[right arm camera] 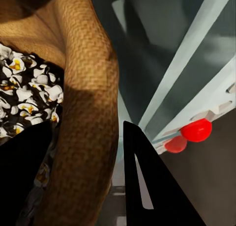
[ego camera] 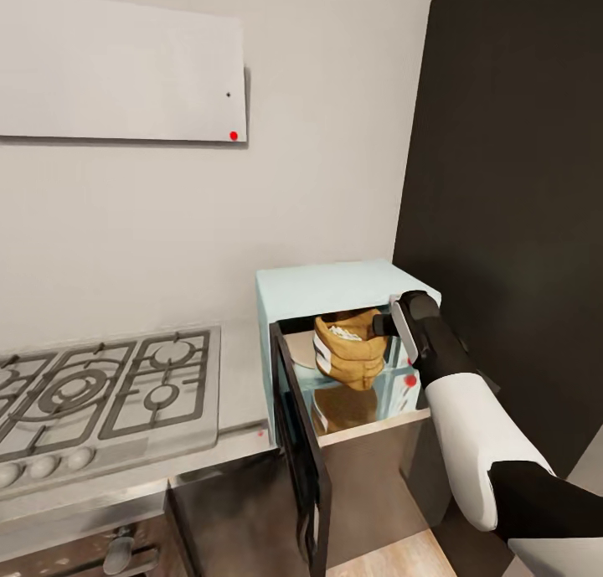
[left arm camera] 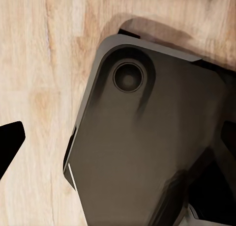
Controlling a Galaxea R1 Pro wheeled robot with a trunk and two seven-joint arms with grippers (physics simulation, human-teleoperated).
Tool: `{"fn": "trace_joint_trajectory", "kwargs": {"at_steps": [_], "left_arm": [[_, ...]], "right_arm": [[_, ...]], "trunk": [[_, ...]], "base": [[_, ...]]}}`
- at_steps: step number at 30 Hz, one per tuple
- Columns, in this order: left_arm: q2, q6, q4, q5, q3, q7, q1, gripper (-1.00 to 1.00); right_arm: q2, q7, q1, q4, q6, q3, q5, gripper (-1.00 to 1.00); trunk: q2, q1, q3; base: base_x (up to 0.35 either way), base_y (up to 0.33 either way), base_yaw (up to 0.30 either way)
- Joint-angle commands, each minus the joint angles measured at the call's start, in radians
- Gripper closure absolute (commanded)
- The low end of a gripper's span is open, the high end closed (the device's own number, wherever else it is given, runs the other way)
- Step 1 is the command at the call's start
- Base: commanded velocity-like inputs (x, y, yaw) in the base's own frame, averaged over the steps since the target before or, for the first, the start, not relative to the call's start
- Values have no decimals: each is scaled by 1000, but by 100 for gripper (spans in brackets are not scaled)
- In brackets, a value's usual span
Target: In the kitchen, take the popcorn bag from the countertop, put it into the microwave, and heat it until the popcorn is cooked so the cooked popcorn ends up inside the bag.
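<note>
The pale-blue microwave stands on the grey countertop with its dark door swung wide open toward me. The tan popcorn bag sits tilted in the open cavity, with whitish popcorn showing in its mouth. My right gripper reaches in from the right and is shut on the bag's rim. In the right wrist view the bag wall runs between the two black fingers, and the popcorn lies inside. A black fingertip of my left gripper hangs over the floor.
A steel gas hob lies on the counter left of the microwave. A tall black cabinet rises close on the right, and a white wall cabinet hangs at upper left. The open door juts out over the wooden floor.
</note>
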Motion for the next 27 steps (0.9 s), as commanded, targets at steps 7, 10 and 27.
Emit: {"fn": "trace_joint_trajectory", "kwargs": {"at_steps": [7,10,27], "left_arm": [[0,-1,-2,-1,6,1,0,-100],[0,-1,-2,-1,6,1,0,-100],[0,0,-2,-1,6,-1,0,-100]], "right_arm": [[1,0,0,8,5,-3,19,100],[1,1,0,8,5,-4,19,100],[-1,5,0,8,5,-5,19,100]], "trunk": [[0,0,-1],[0,0,-1],[0,0,-1]], "base": [[84,57,0],[97,22,0],[38,0,0]]}}
